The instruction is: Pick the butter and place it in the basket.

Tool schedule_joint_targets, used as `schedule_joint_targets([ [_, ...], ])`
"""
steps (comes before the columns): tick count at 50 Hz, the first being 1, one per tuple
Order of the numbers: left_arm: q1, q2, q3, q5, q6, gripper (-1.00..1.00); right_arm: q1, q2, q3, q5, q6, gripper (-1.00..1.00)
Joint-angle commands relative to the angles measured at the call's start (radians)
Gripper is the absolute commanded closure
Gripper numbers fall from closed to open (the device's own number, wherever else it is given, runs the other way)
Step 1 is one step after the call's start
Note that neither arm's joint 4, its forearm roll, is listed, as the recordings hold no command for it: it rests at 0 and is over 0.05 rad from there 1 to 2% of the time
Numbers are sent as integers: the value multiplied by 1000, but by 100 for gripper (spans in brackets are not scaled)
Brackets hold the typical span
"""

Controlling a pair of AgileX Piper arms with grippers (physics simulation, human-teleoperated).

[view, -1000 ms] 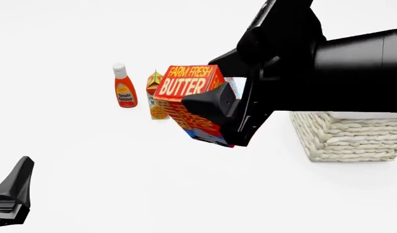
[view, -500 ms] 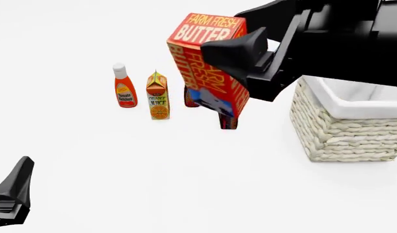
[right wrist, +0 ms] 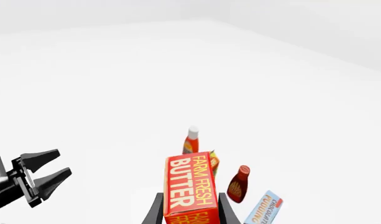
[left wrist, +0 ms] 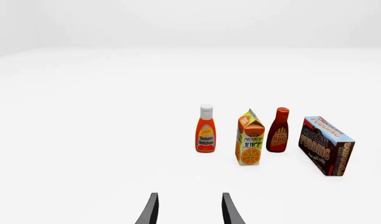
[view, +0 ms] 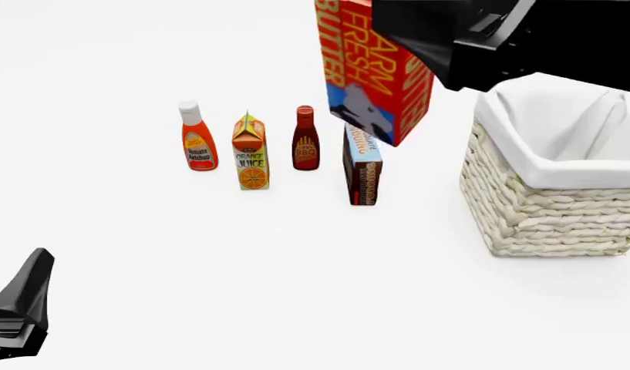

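The butter [view: 372,73], a red-orange carton with yellow lettering and a cow patch, hangs high in the air just left of the basket [view: 546,212]. My right gripper [view: 422,42] is shut on it; the right wrist view shows the butter [right wrist: 190,191] clamped between both fingers of the right gripper [right wrist: 190,215]. The basket is cream wicker with a white liner and stands at the right. My left gripper [view: 21,308] rests low at the near left, open and holding nothing. The left wrist view shows the left gripper [left wrist: 190,212] with its fingers spread apart.
A row of groceries stands behind and below the butter: ketchup bottle [view: 198,142], orange juice carton [view: 250,154], BBQ sauce bottle [view: 305,142] and chocolate pudding box [view: 362,169]. The left wrist view shows the same ketchup bottle [left wrist: 205,135], orange juice carton [left wrist: 250,142] and chocolate pudding box [left wrist: 326,144].
My right gripper has carried the butter upward and to the right, toward the basket, uncovering the BBQ bottle and pudding box. The left arm has not moved.
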Motion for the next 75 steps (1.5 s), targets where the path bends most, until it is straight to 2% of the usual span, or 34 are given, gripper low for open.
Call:
schedule_joint_targets([
  [1, 0, 0, 0, 0, 0, -100, -24, -27, -13, -17, 44, 100],
  [2, 0, 0, 0, 0, 0, -100, -24, -27, -13, -17, 44, 100],
  [3, 0, 0, 0, 0, 0, -100, -94, -40, -3, -55, 76, 100],
  [21, 0, 0, 0, 0, 0, -100, -218, -112, 69, -131, 127, 100],
  [43, 0, 0, 0, 0, 0, -100, -370, -142, 96, -171, 124, 100],
  [61, 0, 0, 0, 0, 0, -100, -439, -177, 112, -158, 128, 100],
  [75, 0, 0, 0, 0, 0, -100, -502, -182, 143, -187, 138, 100],
])
